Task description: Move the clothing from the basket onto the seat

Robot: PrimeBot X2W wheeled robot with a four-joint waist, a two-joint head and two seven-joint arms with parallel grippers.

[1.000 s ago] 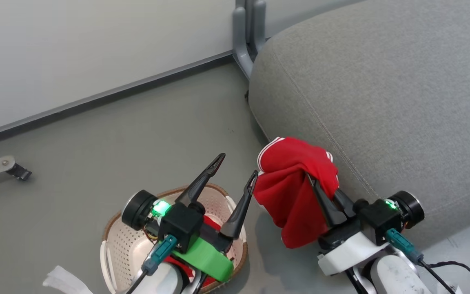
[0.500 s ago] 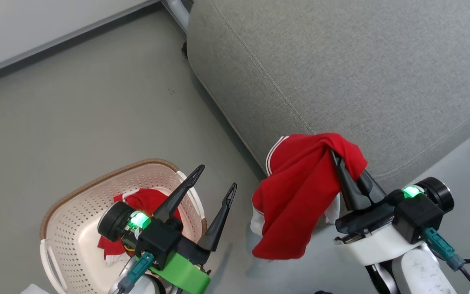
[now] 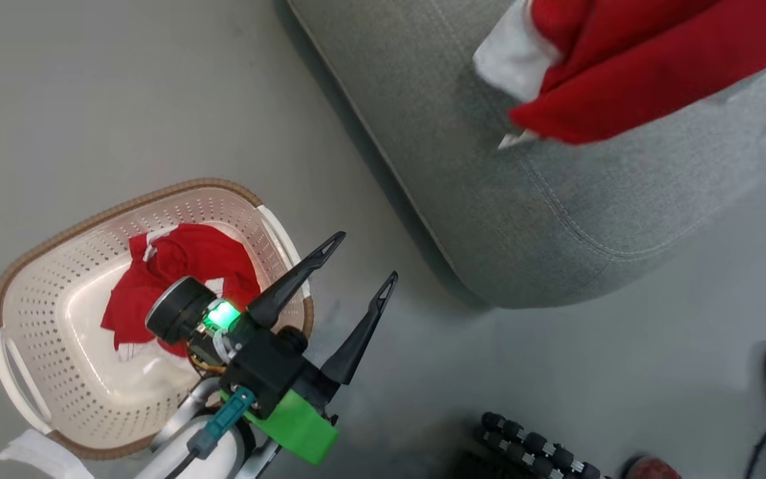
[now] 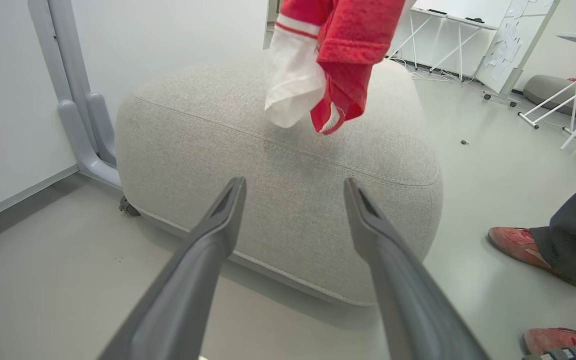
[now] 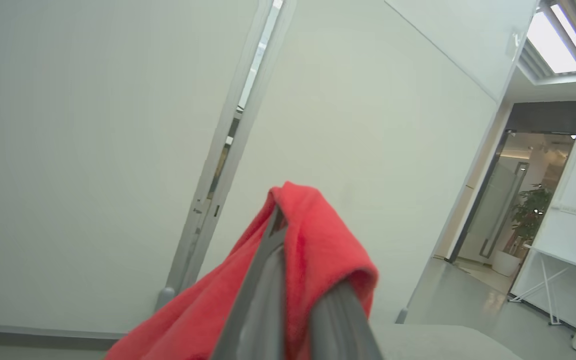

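Hanging from the right claw [image 5: 305, 260], a red garment [image 3: 629, 73] with white lining drapes across the upper right of the head view, directly over the grey seat [image 3: 489, 219]. In the right wrist view the two dark fingers press together with red fabric folded over and between them, so that claw is clenched on the garment. Pinching it near a fold lets the rest dangle free, which suits dropping it in a heap rather than laying it flat. At the upper centre of the left wrist view the lowest tip of the cloth hangs near the cushion top; whether it touches, I cannot tell.

At the lower centre of the head view the left claw [image 3: 366, 256] is released, its fingers spread wide and holding nothing. It overlaps the right rim of the basket [image 3: 44, 293] and seems parked there, ready to reach in. The basket stands on the floor [image 3: 157, 100] at the lower left, and another red garment [image 3: 183, 266] lies crumpled in its bottom, so by my reading the task is about half done. The likely next move is a release over the seat. A person's red shoe [image 4: 515, 245] shows at the right edge of the left wrist view, near the seat, and is worth minding.
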